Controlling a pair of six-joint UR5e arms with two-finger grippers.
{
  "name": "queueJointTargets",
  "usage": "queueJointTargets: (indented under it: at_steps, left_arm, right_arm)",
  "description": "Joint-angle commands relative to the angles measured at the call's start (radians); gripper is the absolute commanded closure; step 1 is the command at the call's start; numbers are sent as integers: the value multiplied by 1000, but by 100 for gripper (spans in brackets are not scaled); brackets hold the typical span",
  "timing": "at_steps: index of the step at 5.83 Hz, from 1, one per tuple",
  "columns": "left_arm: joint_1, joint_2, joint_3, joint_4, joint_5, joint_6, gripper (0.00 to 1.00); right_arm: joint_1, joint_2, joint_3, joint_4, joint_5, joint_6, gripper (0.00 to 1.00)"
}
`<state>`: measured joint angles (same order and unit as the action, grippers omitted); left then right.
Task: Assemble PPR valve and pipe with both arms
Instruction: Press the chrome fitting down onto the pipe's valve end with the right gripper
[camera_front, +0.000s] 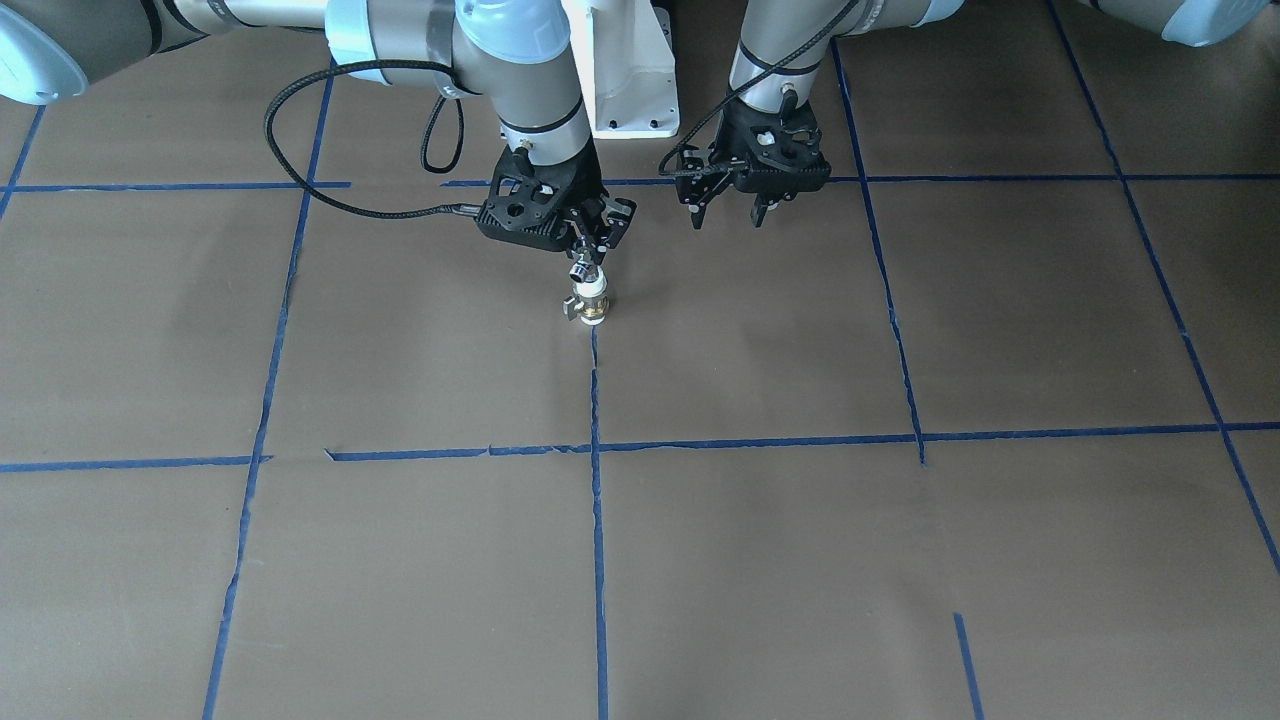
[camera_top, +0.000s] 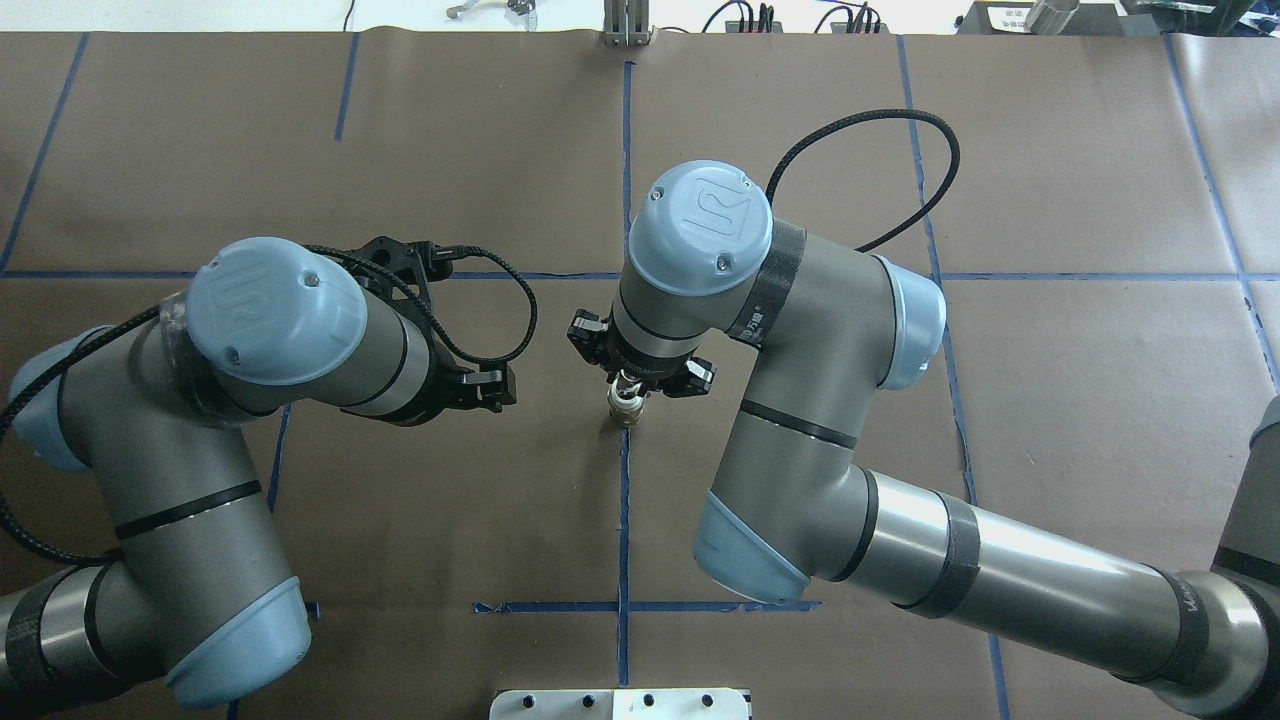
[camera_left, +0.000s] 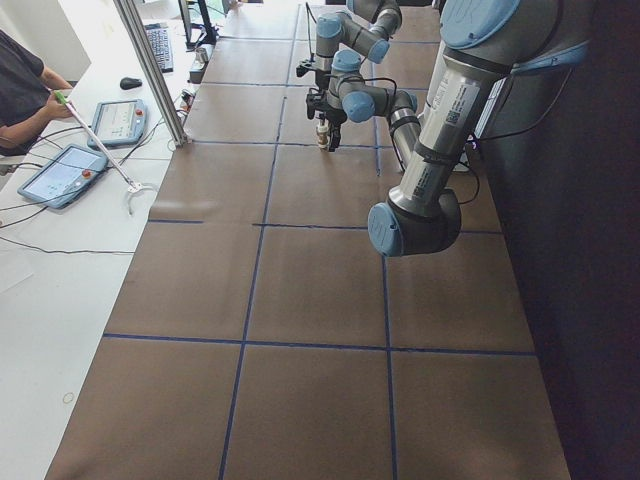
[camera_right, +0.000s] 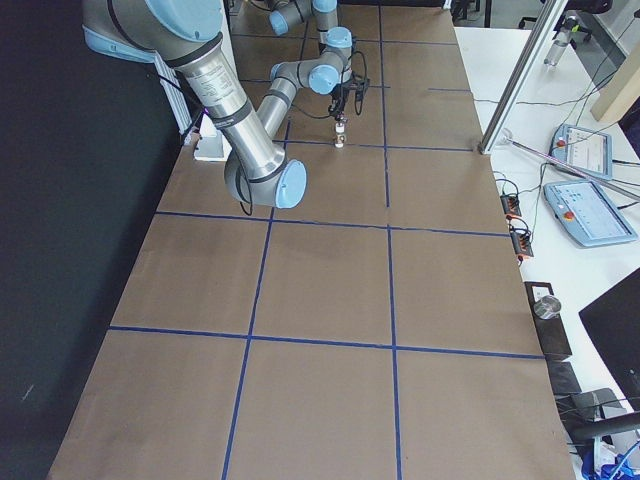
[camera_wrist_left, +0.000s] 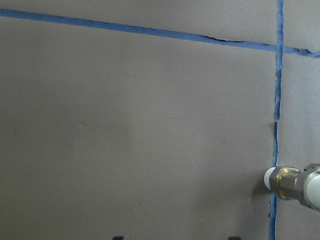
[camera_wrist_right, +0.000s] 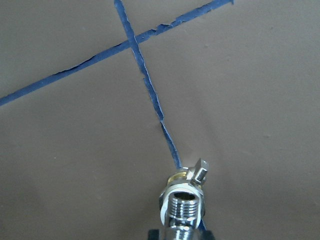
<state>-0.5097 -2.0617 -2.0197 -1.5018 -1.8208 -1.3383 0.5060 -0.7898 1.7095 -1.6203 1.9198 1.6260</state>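
Table (camera_front: 760, 560) under brown paper is filling every view, with blue tape lines (camera_front: 598, 560) cutting it into large squares.

Right arm (camera_top: 900, 560) is reaching in from the lower right of the overhead view and bending its wrist down over the centre tape line. Left arm (camera_top: 190, 470) is coming in from the lower left, its wrist turned toward the centre.

Left gripper (camera_front: 728, 217) is hanging upper centre-right in the front-facing view. Its jaws are standing apart with nothing between them, and it is well clear of both parts.

Right gripper (camera_front: 588, 250) is sitting just left of that, upper centre, pointing down. Its fingers are pinching closed on the top of the pipe (camera_front: 581, 269).

PPR valve (camera_front: 593, 300) is showing directly below the pipe and touching it, end to end. It is sitting over the top end of the centre tape line, upper middle of the front-facing frame. Its white section is lying uppermost and its other white end lowest. Cannot tell whether the lower end is resting on the paper.

Right wrist view is showing the pipe's threaded chrome end at bottom centre. The valve's small handle (camera_wrist_right: 201, 170) is sticking out up and to the right.
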Motion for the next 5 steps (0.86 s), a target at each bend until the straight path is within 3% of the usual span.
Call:
queueJointTargets:
  at_steps: [1, 5]
  left_arm:
    - [0, 0, 2, 0, 0, -1, 25]
    - [0, 0, 3, -2, 0, -2, 24]
  right_arm:
    - [-6, 0, -2, 0, -1, 0, 98]
    - [-7, 1, -11, 0, -2, -2, 93]
